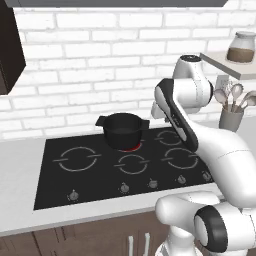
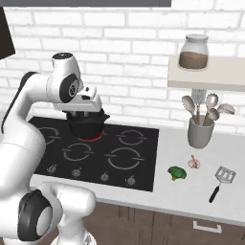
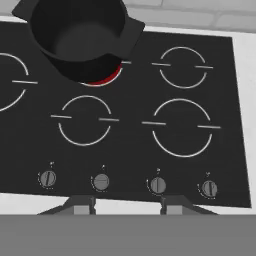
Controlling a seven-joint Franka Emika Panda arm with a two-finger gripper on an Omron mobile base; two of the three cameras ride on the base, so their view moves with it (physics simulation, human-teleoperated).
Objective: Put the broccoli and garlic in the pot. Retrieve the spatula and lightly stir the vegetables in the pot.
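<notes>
Broccoli and garlic wait right of the empty pot; my gripper, fingers apart, holds nothing, so I'd reach right for the broccoli.

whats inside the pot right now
Nothing shows inside the pot: the hand view shows a bare black floor. Its near wall hides part of the bottom. The broccoli and garlic lie on the counter to the right.
</notes>
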